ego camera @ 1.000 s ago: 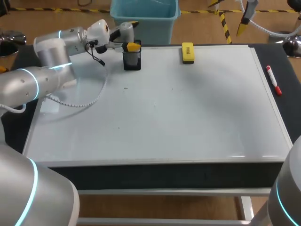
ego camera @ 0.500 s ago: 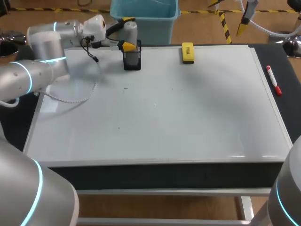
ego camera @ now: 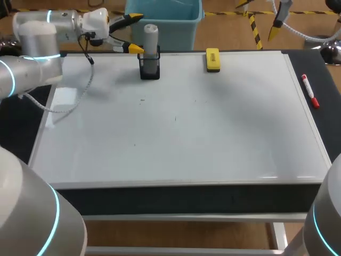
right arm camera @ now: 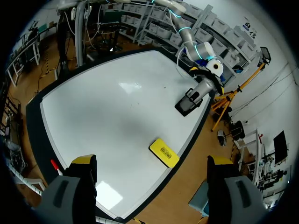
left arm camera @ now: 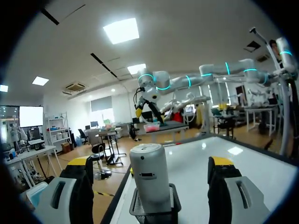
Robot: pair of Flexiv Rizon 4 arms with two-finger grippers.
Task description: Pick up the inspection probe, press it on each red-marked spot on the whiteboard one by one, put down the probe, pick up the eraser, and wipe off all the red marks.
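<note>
Whiteboard [ego camera: 213,133] back edge: left gripper [ego camera: 136,33] held level, spread wide, facing probe [ego camera: 151,40].

Across the whiteboard [ego camera: 213,133] I can pass freely over its middle and near side, while at the far edge the probe [ego camera: 151,36] upright in its holder [ego camera: 149,69] and the eraser [ego camera: 212,60] stand in the way, the marker [ego camera: 310,91] lying at the right.

- Bright, even overhead light covers the whiteboard [ego camera: 213,122].
- A faint, soft-edged shadow lies under the left arm [ego camera: 37,37], upper left of the frame.
- Both wrist views show pale glare patches on the whiteboard.
</note>
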